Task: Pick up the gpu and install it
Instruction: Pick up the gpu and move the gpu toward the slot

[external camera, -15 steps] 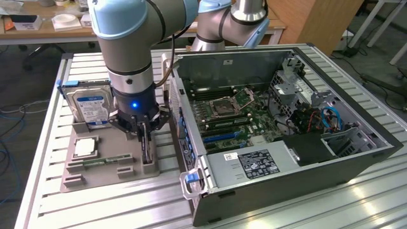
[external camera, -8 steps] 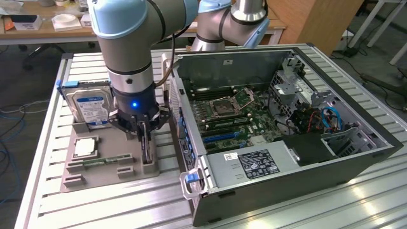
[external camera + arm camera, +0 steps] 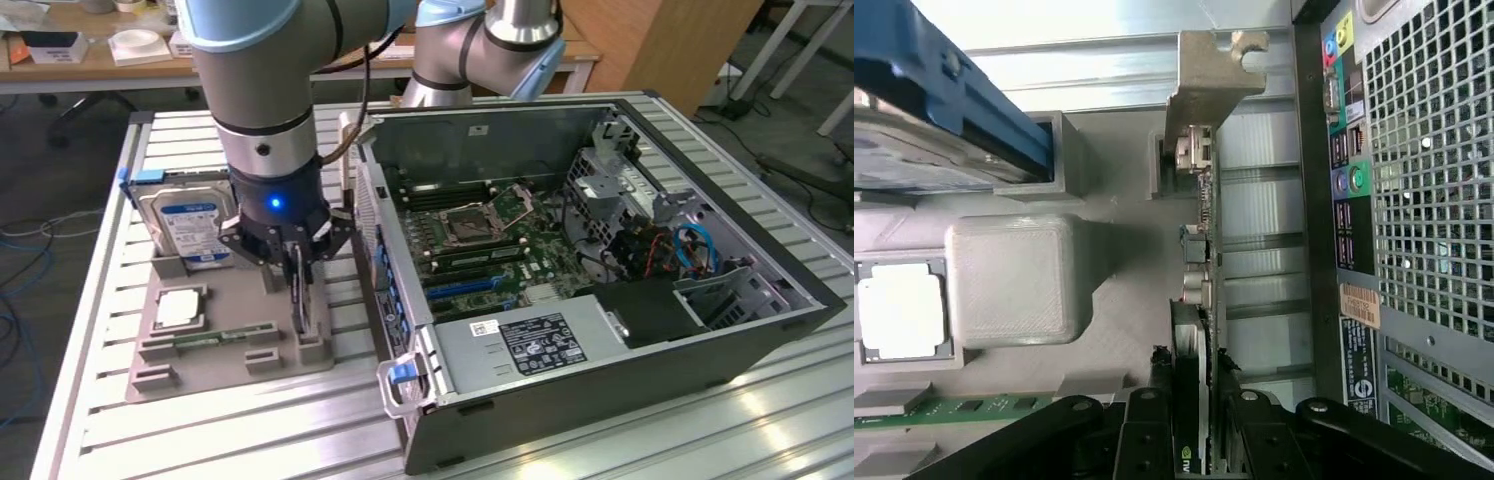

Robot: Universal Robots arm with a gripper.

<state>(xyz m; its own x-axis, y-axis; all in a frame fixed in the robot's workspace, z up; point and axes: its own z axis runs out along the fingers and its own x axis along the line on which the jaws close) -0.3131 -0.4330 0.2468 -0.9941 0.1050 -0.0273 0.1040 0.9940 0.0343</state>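
Observation:
The gpu [image 3: 304, 312] stands on its edge in a slot of the grey holder [image 3: 240, 290], close to the open computer case [image 3: 601, 300]. My gripper [image 3: 296, 268] comes down on it from above, and its black fingers sit on both faces of the card. In the wrist view the gpu [image 3: 1199, 240] is seen edge-on, with its metal end bracket [image 3: 1206, 85] at the far end. My gripper [image 3: 1191, 425] is shut on the gpu, a finger [image 3: 1144, 430] pressed against each side. The card's lower edge still sits in the holder [image 3: 1124, 300].
The holder also carries a silver hard drive with a blue label [image 3: 187, 225], a CPU [image 3: 180, 308] and a RAM stick [image 3: 214, 338]. The case lies open with its motherboard [image 3: 481, 240] facing up. Its rear port panel [image 3: 1344, 180] is right beside the gpu.

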